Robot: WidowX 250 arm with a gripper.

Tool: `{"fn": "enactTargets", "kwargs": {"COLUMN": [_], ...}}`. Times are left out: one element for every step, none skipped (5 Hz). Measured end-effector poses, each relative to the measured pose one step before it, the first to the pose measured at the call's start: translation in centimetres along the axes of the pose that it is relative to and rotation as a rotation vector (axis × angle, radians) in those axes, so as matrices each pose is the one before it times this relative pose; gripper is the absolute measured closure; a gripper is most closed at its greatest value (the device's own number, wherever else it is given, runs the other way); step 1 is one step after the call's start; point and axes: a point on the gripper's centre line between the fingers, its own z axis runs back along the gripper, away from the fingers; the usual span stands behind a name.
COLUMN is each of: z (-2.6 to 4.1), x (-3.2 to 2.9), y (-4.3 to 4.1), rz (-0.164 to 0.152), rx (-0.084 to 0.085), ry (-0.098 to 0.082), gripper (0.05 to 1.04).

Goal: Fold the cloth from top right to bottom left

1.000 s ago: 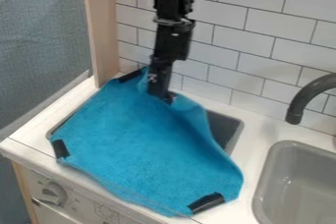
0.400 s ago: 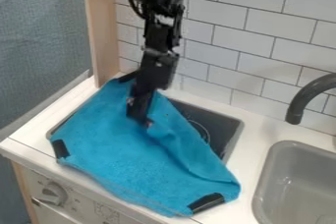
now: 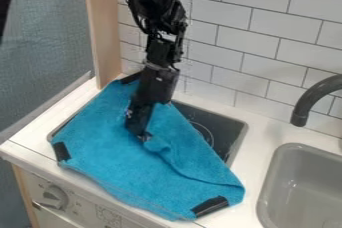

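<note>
Left of the grey sink (image 3: 300,184), white counter (image 3: 259,137) carried a blue cloth (image 3: 113,147), spread partly across a dark recess (image 3: 224,128), its upper-right side folded inward. Gripper (image 3: 143,137) sloped down onto the cloth's middle, also left of the sink, fingers closed on a pinch of the folded part. Three black corner patches noted, one (image 3: 210,205) lying nearest the sink.

The white counter (image 3: 259,147) carries a blue cloth (image 3: 120,157) — partly folded.
</note>
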Motion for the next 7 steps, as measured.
{"fn": "enactTargets", "kwargs": {"z": [0.038, -0.009, 0.091, -0.09, 0.588, 2.309, 2.534], "x": [0.1, -0.054, -0.138, -0.013, -0.033, 0.478, 0.477], "y": [-0.166, -0.051, -0.053, -0.081, -0.042, 0.03, 0.065], "rz": [0.0147, 0.0137, 0.0015, -0.004, -0.0129, -0.0239, -0.0161], "rx": [-0.0112, -0.0033, -0.0025, -0.006, 0.0148, 0.0877, 0.1072], "ry": [-0.0066, -0.0003, 0.0078, 0.0018, -0.0048, -0.0543, -0.0447], "gripper": [0.847, 0.577, 0.291, 0.068, 0.073, 0.084, 0.084]}}
